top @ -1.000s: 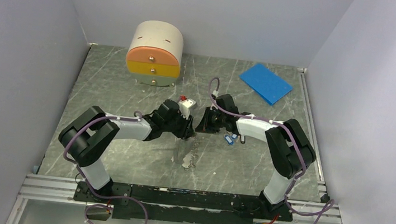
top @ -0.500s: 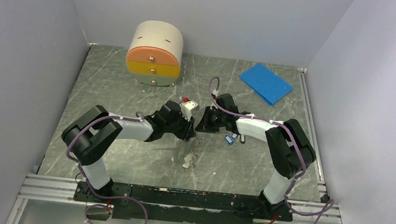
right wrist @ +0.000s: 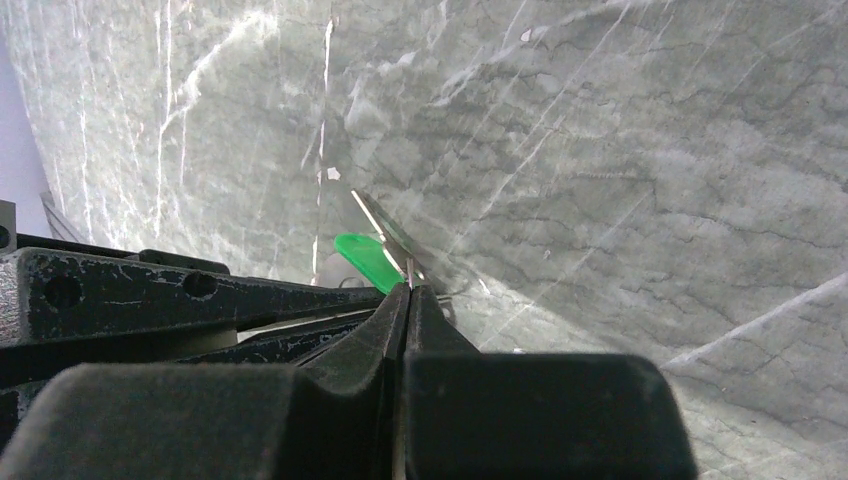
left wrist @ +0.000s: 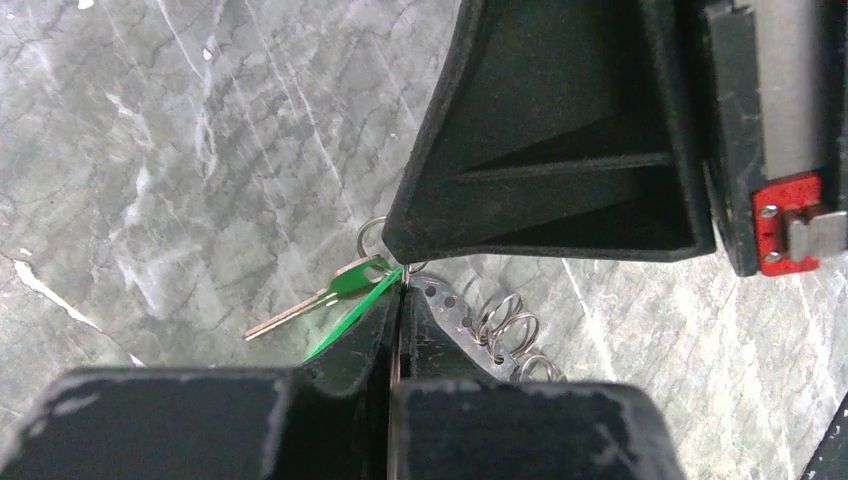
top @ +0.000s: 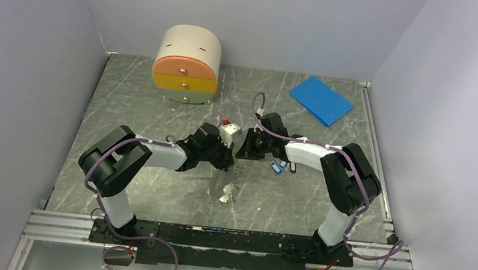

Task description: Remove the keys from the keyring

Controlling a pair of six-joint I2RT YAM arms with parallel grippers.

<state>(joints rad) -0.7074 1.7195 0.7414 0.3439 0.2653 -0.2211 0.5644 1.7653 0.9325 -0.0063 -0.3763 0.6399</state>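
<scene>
The two grippers meet tip to tip above the table's middle. A green-headed key (left wrist: 352, 279) with a silvery blade hangs from the keyring (left wrist: 371, 236), a thin wire loop. My right gripper (right wrist: 408, 290) is shut on that wire, the green key (right wrist: 364, 257) just beyond its tips. My left gripper (left wrist: 401, 287) is shut too, pinching the ring beside the key; a green edge runs along its left finger. A holed metal plate (left wrist: 462, 312) and ring chain (left wrist: 508, 328) trail from the ring. In the top view the chain (top: 234, 181) hangs below the grippers.
Small blue and black tags (top: 277, 168) lie under the right forearm. A round drawer box (top: 186, 64) with orange and yellow fronts stands at the back left. A blue flat pad (top: 320, 99) lies at the back right.
The left gripper has closed onto the ring and edged slightly right towards the right gripper. The right arm and the hanging chain have stayed put.
</scene>
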